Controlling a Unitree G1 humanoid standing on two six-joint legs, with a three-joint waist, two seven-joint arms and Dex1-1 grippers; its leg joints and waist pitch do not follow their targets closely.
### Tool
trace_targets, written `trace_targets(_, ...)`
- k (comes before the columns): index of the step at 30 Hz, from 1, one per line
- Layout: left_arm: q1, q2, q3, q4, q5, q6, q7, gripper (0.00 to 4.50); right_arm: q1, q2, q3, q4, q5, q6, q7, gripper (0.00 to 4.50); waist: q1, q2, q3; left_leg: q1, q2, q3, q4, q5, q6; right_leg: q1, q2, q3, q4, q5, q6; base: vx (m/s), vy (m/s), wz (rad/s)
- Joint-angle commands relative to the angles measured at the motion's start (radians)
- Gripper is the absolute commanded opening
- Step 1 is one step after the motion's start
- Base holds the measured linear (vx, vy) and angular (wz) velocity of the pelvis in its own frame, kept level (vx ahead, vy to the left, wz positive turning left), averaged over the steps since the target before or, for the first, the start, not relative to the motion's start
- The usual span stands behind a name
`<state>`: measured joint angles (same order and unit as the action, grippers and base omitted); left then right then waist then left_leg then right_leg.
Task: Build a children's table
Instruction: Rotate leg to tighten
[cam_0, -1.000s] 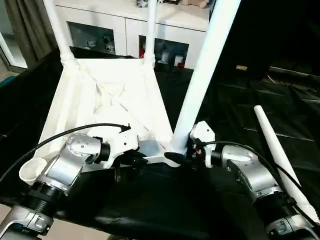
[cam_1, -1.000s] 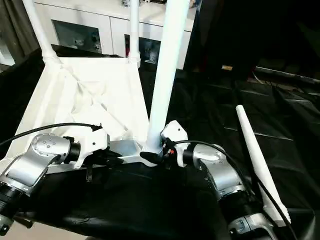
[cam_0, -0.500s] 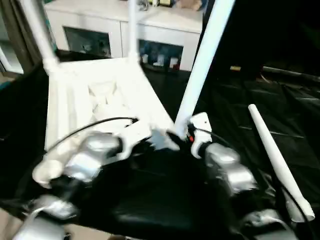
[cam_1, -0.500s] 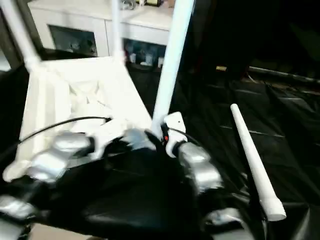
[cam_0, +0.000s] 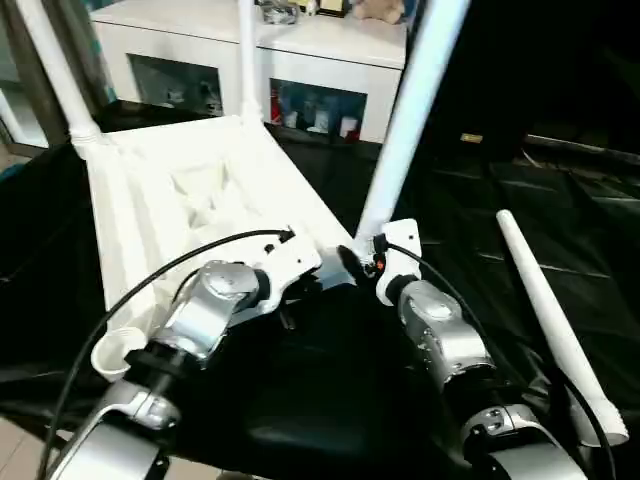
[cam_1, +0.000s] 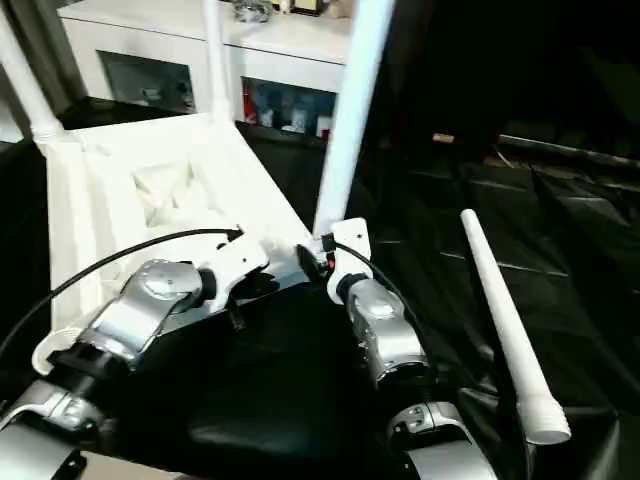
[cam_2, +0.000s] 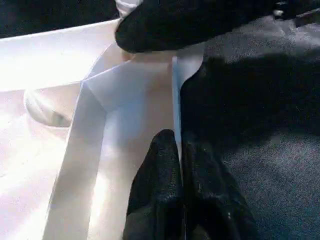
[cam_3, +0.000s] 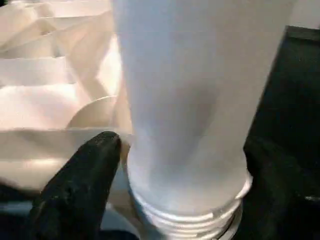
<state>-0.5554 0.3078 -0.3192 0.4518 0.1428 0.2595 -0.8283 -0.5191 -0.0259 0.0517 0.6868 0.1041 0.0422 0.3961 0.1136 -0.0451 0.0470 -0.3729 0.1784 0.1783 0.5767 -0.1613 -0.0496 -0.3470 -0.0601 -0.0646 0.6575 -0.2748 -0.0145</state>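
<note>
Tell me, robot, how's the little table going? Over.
Left gripper shut on tabletop rim. Right gripper open around near leg. Three legs up, fourth leg lying loose on black cover. Nothing blocking.

The children's table (cam_0: 190, 190) is laid upside down on the black cover, its ribbed white underside turned up. Three tapered white legs are stood upright in its corner sockets: two at the far corners (cam_0: 55, 70) (cam_0: 245, 60) and one at a near corner (cam_0: 405, 120). The remaining near socket (cam_0: 115, 352) is left empty. A fourth leg (cam_0: 550, 320) is laid loose on the cover, well apart.
</note>
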Motion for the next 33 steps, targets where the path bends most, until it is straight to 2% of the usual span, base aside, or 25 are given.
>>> trace_targets(1,0.035,0.0,-0.017,0.013,-0.019,-0.029,-0.024,0.0,0.014,-0.009,0.045,-0.034,0.013,0.022,0.078,3.93,0.002,-0.005,-0.05,0.013,0.064,-0.025,-0.067,-0.173,0.021,0.019,-0.103,0.061,-0.099,-0.053,-0.157,0.0,0.0,0.0)
trace_targets(2,0.053,0.021,-0.018,-0.008,-0.03,-0.053,-0.061,0.0,0.034,-0.054,0.057,-0.085,0.027,0.036,0.159,3.93,0.004,-0.004,-0.051,0.014,0.063,-0.025,-0.067,-0.167,0.024,0.019,-0.104,0.06,-0.1,-0.046,-0.158,0.0,0.0,0.0)
trace_targets(4,0.09,0.074,-0.025,-0.053,-0.051,-0.107,-0.145,0.0,0.078,-0.169,0.083,-0.19,0.058,0.059,0.341,3.93,0.009,-0.003,-0.052,0.009,0.063,-0.025,-0.062,-0.136,0.051,0.028,-0.101,0.058,-0.098,0.01,-0.146,0.0,0.0,0.0)
trace_targets(5,0.099,0.087,-0.025,-0.066,-0.061,-0.115,-0.17,0.0,0.087,-0.201,0.09,-0.212,0.064,0.063,0.395,3.93,0.011,-0.004,-0.054,0.011,0.064,-0.024,-0.06,-0.125,0.066,0.027,-0.099,0.058,-0.095,0.044,-0.144,0.0,0.0,0.0)
trace_targets(7,0.105,0.094,-0.024,-0.078,-0.07,-0.11,-0.186,0.0,0.092,-0.218,0.093,-0.224,0.067,0.065,0.429,3.93,0.008,-0.004,-0.055,0.01,0.062,-0.023,-0.061,-0.11,0.076,0.026,-0.096,0.055,-0.091,0.071,-0.162,0.0,0.0,0.0)
trace_targets(11,0.123,0.125,-0.029,-0.123,-0.095,-0.137,-0.248,0.0,0.1,-0.262,0.108,-0.252,0.07,0.076,0.51,3.93,0.007,-0.003,-0.054,0.015,0.065,-0.023,-0.061,-0.119,0.076,0.023,-0.098,0.053,-0.092,0.059,-0.197,0.0,0.0,0.0)
trace_targets(14,0.138,0.14,-0.025,-0.163,-0.119,-0.128,-0.284,0.0,0.101,-0.283,0.124,-0.268,0.071,0.081,0.536,3.93,0.007,-0.003,-0.054,0.014,0.066,-0.022,-0.061,-0.114,0.075,0.023,-0.097,0.054,-0.089,0.068,-0.206,0.0,0.0,0.0)
trace_targets(15,0.141,0.144,-0.026,-0.172,-0.123,-0.129,-0.293,0.0,0.101,-0.288,0.128,-0.272,0.071,0.084,0.541,3.93,0.007,-0.007,-0.054,0.013,0.065,-0.021,-0.06,-0.111,0.077,0.023,-0.096,0.054,-0.088,0.071,-0.207,0.0,0.0,0.0)
trace_targets(18,0.148,0.152,-0.028,-0.185,-0.123,-0.13,-0.305,0.0,0.098,-0.294,0.144,-0.264,0.055,0.077,0.563,3.93,0.009,-0.006,-0.051,0.014,0.065,-0.02,-0.061,-0.122,0.072,0.022,-0.098,0.055,-0.092,0.037,-0.205,0.0,0.0,0.0)
trace_targets(19,0.151,0.156,-0.03,-0.184,-0.115,-0.133,-0.304,0.0,0.092,-0.289,0.149,-0.245,0.039,0.069,0.566,3.93,0.01,-0.009,-0.051,0.013,0.065,-0.02,-0.062,-0.124,0.07,0.022,-0.098,0.054,-0.093,0.031,-0.204,0.0,0.0,0.0)
trace_targets(20,0.152,0.157,-0.03,-0.184,-0.113,-0.133,-0.302,0.0,0.091,-0.288,0.149,-0.24,0.036,0.067,0.566,3.67,0.011,-0.008,-0.05,0.014,0.065,-0.02,-0.062,-0.128,0.066,0.021,-0.099,0.055,-0.094,0.018,-0.202,0.0,0.0,0.0)
trace_targets(23,0.155,0.159,-0.027,-0.185,-0.112,-0.132,-0.302,0.0,0.084,-0.285,0.154,-0.225,0.026,0.059,0.561,3.57,0.01,-0.007,-0.051,0.014,0.065,-0.021,-0.063,-0.13,0.059,0.022,-0.099,0.055,-0.094,0.011,-0.199,0.0,0.0,0.0)
trace_targets(25,0.158,0.16,-0.025,-0.19,-0.111,-0.128,-0.301,0.0,0.082,-0.285,0.158,-0.224,0.025,0.059,0.56,3.22,0.01,-0.007,-0.052,0.014,0.065,-0.021,-0.062,-0.123,0.06,0.022,-0.098,0.055,-0.091,0.029,-0.2,0.0,0.0,0.0)
trace_targets(28,0.159,0.159,-0.023,-0.194,-0.107,-0.125,-0.299,0.0,0.084,-0.287,0.16,-0.227,0.027,0.061,0.562,3.11,0.01,-0.009,-0.052,0.013,0.064,-0.021,-0.06,-0.11,0.069,0.023,-0.098,0.055,-0.089,0.054,-0.201,0.0,0.0,0.0)
trace_targets(30,0.157,0.16,-0.022,-0.189,-0.107,-0.127,-0.299,0.0,0.083,-0.283,0.158,-0.225,0.027,0.06,0.56,2.84,0.01,-0.008,-0.052,0.014,0.065,-0.021,-0.06,-0.11,0.071,0.022,-0.098,0.054,-0.089,0.053,-0.202,0.0,0.0,0.0)
trace_targets(33,0.158,0.157,-0.021,-0.186,-0.106,-0.124,-0.293,0.0,0.09,-0.276,0.15,-0.222,0.033,0.065,0.556,2.78,0.01,-0.009,-0.053,0.013,0.064,-0.021,-0.059,-0.108,0.069,0.024,-0.097,0.054,-0.088,0.057,-0.202,0.0,0.0,0.0)
